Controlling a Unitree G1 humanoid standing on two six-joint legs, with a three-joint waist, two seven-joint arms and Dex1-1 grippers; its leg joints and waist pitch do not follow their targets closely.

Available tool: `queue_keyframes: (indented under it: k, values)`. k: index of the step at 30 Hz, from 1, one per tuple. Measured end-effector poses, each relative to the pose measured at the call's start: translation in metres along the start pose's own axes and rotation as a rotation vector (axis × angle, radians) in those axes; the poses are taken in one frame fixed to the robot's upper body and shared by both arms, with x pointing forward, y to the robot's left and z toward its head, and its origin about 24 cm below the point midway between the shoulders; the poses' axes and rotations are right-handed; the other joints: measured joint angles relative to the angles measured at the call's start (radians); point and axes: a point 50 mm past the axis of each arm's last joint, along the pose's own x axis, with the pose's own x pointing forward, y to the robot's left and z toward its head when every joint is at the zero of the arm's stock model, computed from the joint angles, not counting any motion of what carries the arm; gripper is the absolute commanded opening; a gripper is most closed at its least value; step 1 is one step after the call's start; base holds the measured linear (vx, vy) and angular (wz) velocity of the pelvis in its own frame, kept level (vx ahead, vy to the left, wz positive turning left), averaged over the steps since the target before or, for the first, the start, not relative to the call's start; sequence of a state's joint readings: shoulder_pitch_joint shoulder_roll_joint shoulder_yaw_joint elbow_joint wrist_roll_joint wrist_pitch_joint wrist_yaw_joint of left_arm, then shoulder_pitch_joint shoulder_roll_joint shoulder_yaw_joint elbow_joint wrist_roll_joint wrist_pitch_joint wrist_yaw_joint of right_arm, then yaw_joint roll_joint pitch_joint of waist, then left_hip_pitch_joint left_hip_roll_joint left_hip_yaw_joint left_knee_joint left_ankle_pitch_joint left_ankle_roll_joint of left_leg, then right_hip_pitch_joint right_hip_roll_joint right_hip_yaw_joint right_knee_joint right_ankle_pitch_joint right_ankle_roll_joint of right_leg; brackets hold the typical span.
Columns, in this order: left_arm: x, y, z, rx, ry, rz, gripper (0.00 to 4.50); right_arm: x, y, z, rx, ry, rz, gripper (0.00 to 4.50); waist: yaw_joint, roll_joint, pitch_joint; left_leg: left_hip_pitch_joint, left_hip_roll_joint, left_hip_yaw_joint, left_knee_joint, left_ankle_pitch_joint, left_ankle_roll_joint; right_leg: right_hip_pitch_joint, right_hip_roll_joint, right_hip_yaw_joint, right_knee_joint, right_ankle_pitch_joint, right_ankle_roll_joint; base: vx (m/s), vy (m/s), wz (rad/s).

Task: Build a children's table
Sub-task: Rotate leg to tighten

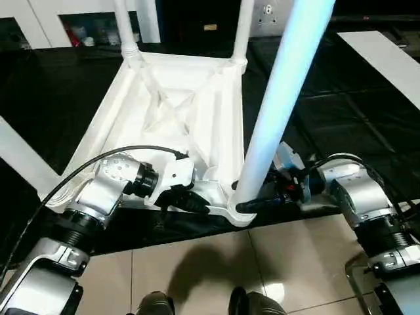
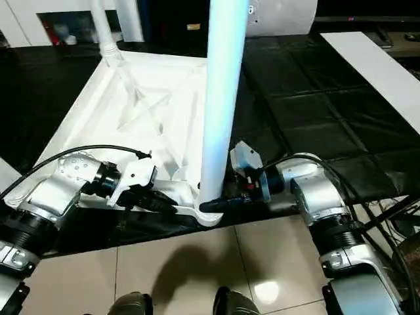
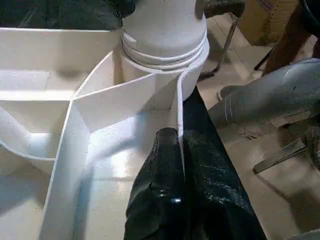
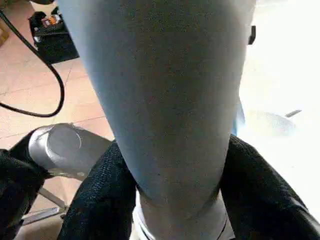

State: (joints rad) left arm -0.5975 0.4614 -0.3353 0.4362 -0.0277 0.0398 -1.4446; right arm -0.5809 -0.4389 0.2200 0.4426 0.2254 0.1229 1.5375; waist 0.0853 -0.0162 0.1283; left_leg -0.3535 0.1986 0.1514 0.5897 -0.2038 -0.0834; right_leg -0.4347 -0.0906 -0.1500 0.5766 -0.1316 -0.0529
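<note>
Children's table (image 1: 177, 111) lies upside down on a dark-covered worktable, its ribbed underside up. The right gripper (image 1: 252, 205) has its fingers (image 4: 102, 200) closed around the base of the nearest leg (image 1: 279, 98), just above the near corner socket (image 3: 165, 65) where that leg stands upright. The left gripper (image 1: 190, 200) pinches the near rim (image 3: 178, 120) of the top between its shut fingers (image 3: 160, 200), just beside the same socket, steadying the tabletop.

By the look of it, the hollow white plastic should be light and fairly stiff, but smooth and slippery, so the long tapered leg would lever hard if held high. The low hold near the socket seems the right place; the rim makes a thin, firm edge to clamp.

Count: one tabletop, four legs upright in sockets — two near, two at the far corners (image 1: 125, 26) (image 1: 241, 29).
</note>
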Motion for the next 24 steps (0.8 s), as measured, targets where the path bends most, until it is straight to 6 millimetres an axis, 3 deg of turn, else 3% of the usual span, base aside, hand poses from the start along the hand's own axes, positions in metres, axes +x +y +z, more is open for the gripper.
queue_keyframes:
  k: [6, 10, 16, 19, 20, 21, 22, 23, 24]
  values:
    - [0.003, -0.002, 0.002, -0.042, -0.032, -0.004, 0.0, 0.005, 0.008, -0.003, 0.061, -0.047, -0.012, 1.98, 0.004, 0.0, 0.0, 0.0, 0.0, 0.0, 0.0, 0.0, 0.0, 0.0, 0.0, 0.0, 0.0, 0.0, 0.001, 0.0, 0.0, 0.0]
    - [0.001, -0.001, -0.003, -0.104, -0.036, 0.069, 0.0, 0.012, 0.006, -0.007, 0.117, -0.117, -0.14, 1.98, -0.003, 0.001, -0.001, 0.004, 0.001, 0.001, 0.0, 0.001, -0.003, 0.003, 0.0, 0.0, 0.001, 0.0, 0.001, 0.0, 0.0, 0.0]
    - [0.004, 0.015, -0.003, -0.214, -0.014, 0.307, 0.0, 0.029, -0.015, -0.006, 0.219, -0.176, -0.545, 1.98, -0.069, 0.0, -0.002, 0.007, 0.003, -0.005, 0.003, 0.004, -0.017, 0.009, 0.002, -0.01, -0.013, 0.0, 0.001, -0.026, 0.003, -0.03]
    - [0.013, 0.02, -0.002, -0.257, -0.019, 0.38, 0.0, 0.034, -0.022, -0.006, 0.255, -0.171, -0.688, 1.98, -0.098, 0.008, -0.001, 0.012, 0.013, -0.013, 0.0, 0.004, -0.017, 0.035, 0.004, -0.047, -0.054, 0.0, 0.002, 0.0, 0.0, 0.0]
    - [0.015, 0.023, -0.003, -0.282, -0.019, 0.421, 0.0, 0.04, -0.027, -0.005, 0.287, -0.177, -0.751, 1.98, -0.11, 0.014, 0.0, 0.015, 0.025, -0.02, 0.0, 0.004, -0.017, 0.047, 0.002, -0.063, -0.067, 0.0, 0.002, 0.0, 0.0, 0.0]
    - [0.017, 0.025, -0.003, -0.296, -0.018, 0.446, 0.0, 0.043, -0.03, -0.004, 0.3, -0.177, -0.795, 1.98, -0.113, 0.018, 0.003, 0.017, 0.028, -0.023, 0.001, 0.004, -0.017, 0.053, 0.002, -0.069, -0.069, -0.003, 0.006, 0.0, 0.0, 0.0]
    - [0.019, 0.028, -0.002, -0.312, -0.014, 0.476, 0.0, 0.046, -0.033, -0.004, 0.322, -0.18, -0.844, 1.98, -0.111, 0.018, 0.006, 0.021, 0.028, -0.023, 0.001, 0.003, -0.018, 0.05, 0.002, -0.056, -0.035, -0.022, 0.012, 0.0, 0.0, 0.0]
    - [0.023, 0.031, -0.001, -0.327, -0.007, 0.507, 0.0, 0.05, -0.035, -0.004, 0.346, -0.181, -0.901, 1.98, -0.107, 0.011, 0.009, 0.029, 0.02, -0.014, 0.008, 0.004, -0.018, 0.045, 0.0, -0.008, 0.032, -0.059, 0.012, 0.0, 0.0, 0.0]
    - [0.025, 0.033, -0.001, -0.344, -0.007, 0.545, 0.0, 0.055, -0.04, -0.001, 0.367, -0.181, -0.95, 1.98, -0.1, -0.017, 0.008, 0.047, 0.01, 0.001, 0.008, 0.0, -0.023, 0.037, -0.001, 0.024, 0.053, -0.061, 0.015, 0.0, 0.0, 0.0]
